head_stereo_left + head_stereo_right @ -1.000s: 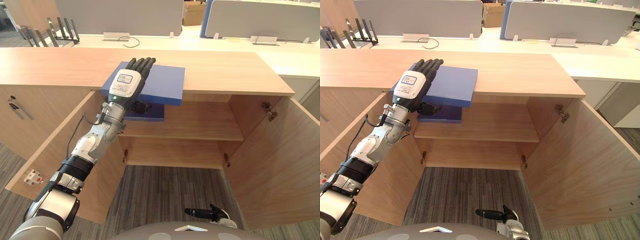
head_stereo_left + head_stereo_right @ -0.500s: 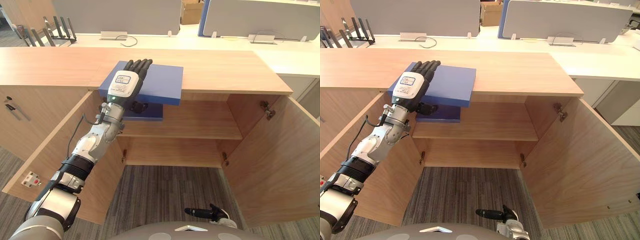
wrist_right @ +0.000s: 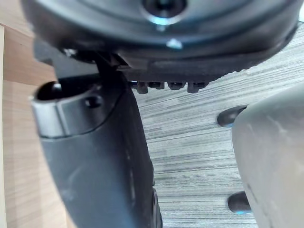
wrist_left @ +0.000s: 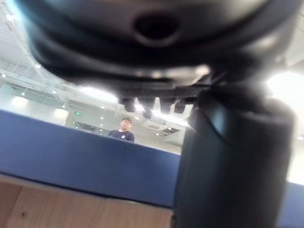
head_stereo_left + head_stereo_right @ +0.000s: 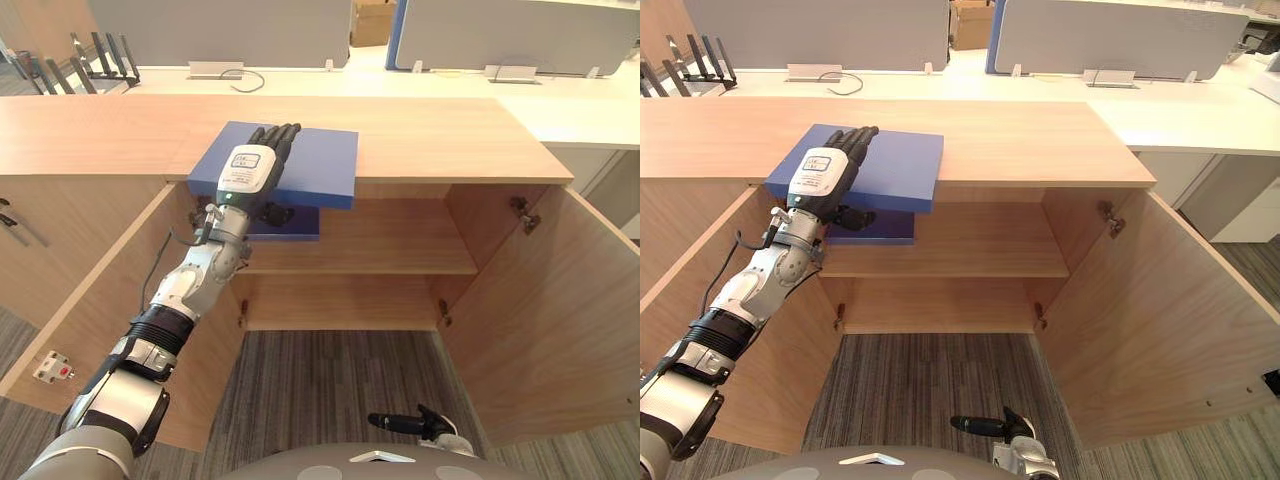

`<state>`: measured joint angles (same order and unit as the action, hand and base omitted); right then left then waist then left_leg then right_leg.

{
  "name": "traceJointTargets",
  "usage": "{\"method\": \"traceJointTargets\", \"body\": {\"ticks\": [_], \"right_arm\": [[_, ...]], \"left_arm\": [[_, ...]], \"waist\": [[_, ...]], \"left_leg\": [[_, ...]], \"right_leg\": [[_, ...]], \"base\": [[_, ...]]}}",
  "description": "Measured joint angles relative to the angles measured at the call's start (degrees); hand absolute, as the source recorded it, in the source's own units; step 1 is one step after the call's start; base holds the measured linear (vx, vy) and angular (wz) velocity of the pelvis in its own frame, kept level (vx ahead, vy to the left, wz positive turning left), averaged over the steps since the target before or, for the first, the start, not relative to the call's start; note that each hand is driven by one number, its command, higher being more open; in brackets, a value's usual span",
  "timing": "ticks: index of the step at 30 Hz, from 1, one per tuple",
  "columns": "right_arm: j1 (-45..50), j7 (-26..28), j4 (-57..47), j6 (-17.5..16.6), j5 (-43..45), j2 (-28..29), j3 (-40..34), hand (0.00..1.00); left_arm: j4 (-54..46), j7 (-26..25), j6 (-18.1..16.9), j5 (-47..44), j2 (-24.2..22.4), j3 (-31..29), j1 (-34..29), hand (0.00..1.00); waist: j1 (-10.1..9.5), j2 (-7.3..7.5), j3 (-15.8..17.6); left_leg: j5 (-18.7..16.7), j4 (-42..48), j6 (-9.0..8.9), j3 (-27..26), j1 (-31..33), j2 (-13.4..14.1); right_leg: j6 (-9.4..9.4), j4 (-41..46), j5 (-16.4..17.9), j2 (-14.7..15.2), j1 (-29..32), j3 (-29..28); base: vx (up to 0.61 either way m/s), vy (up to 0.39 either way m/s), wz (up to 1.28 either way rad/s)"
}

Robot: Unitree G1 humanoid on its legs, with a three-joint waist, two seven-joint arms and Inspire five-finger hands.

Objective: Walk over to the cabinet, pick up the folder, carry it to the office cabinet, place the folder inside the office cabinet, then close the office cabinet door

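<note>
**Ask:** What is hard to see from the left eye?
**Tell:** Your left hand (image 5: 248,172) covers part of the folder (image 5: 320,165). The folder lies flat on top of the cabinet (image 5: 450,140), and its near edge sticks out past the front. Under that edge sits a dark blue slab (image 5: 298,222). You cannot tell if it is part of the folder or a thing on the shelf (image 5: 400,240). Your right hand (image 5: 405,424) is small and low, near the floor (image 5: 330,370).
**Ask:** How is the left hand set?
**Tell:** Your arm reaches up and forward. The fingers lie straight and close together on top of the folder. The thumb hangs in front of and below the near edge, so you don't pinch it yet. Both doors (image 5: 540,320) hang open.
**Ask:** And the right eye?
**Tell:** Same scene, same open hand.
**Ask:** The left wrist?
**Tell:** The thumb's dark bulk blocks a lot. Past it the folder's edge is a blue band, with a person (image 4: 124,129) far off.
**Ask:** The right wrist?
**Tell:** Your right hand hangs over the floor with wood at one side. Its fingers are straight and hold nothing.
</note>
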<state>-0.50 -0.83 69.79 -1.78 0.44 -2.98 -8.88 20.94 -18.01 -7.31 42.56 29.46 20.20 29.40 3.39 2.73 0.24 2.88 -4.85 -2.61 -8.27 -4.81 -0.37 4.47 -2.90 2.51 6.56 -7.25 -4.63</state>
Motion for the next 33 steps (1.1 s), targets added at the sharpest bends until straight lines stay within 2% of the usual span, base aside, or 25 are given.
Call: {"method": "traceJointTargets", "body": {"ticks": [15, 16, 22, 30, 33], "right_arm": [[-0.11, 0.11, 0.01, 0.01, 0.0, -0.05, 0.05, 1.0], [-0.12, 0.11, 0.01, 0.01, 0.0, -0.05, 0.06, 1.0], [-0.15, 0.15, 0.02, 0.0, 0.0, -0.06, 0.08, 1.0], [-0.28, 0.14, 0.07, -0.1, -0.03, -0.09, 0.09, 1.0], [-0.43, 0.12, 0.01, -0.22, -0.08, -0.11, 0.02, 1.0]], "left_arm": [[5.59, 1.14, 0.11, 0.24, -0.34, 0.29, 0.61, 1.0], [5.96, 1.14, 0.26, 0.35, -0.33, 0.31, 0.91, 0.0], [6.84, 1.0, 1.06, 0.92, -0.24, 0.87, 2.72, 0.0], [7.96, -4.24, 1.36, 3.15, 0.38, 0.81, 6.86, 0.0], [8.44, -4.27, 1.24, 5.14, 1.07, 0.87, 7.04, 0.0]], "waist": [[0.16, -0.08, 0.07], [0.19, -0.08, 0.07], [0.27, -0.08, 0.07], [0.74, -0.22, 0.03], [1.37, -0.49, -0.01]], "left_leg": [[-0.07, 0.02, -0.08, -0.4, 0.0, 0.01], [-0.07, 0.02, -0.08, -0.41, 0.0, 0.01], [-0.06, 0.03, -0.08, -0.5, 0.0, -0.02], [-0.07, 0.03, -0.09, -0.73, -0.04, -0.04], [-0.08, 0.03, -0.1, -0.9, -0.1, -0.06]], "right_leg": [[0.12, -0.24, -0.25, 0.04, 0.16, -0.43], [0.15, -0.24, -0.27, 0.04, 0.18, -0.46], [0.23, -0.25, -0.36, 0.07, 0.23, -0.56], [0.31, -0.28, -0.5, 0.1, 0.27, -0.79], [0.32, -0.36, -0.61, 0.11, 0.28, -0.99]], "base": [[0.0, 0.0, -0.01], [0.0, 0.0, 0.0], [0.0, 0.0, 0.0], [0.0, 0.0, 0.0], [0.0, 0.0, -0.02]]}}
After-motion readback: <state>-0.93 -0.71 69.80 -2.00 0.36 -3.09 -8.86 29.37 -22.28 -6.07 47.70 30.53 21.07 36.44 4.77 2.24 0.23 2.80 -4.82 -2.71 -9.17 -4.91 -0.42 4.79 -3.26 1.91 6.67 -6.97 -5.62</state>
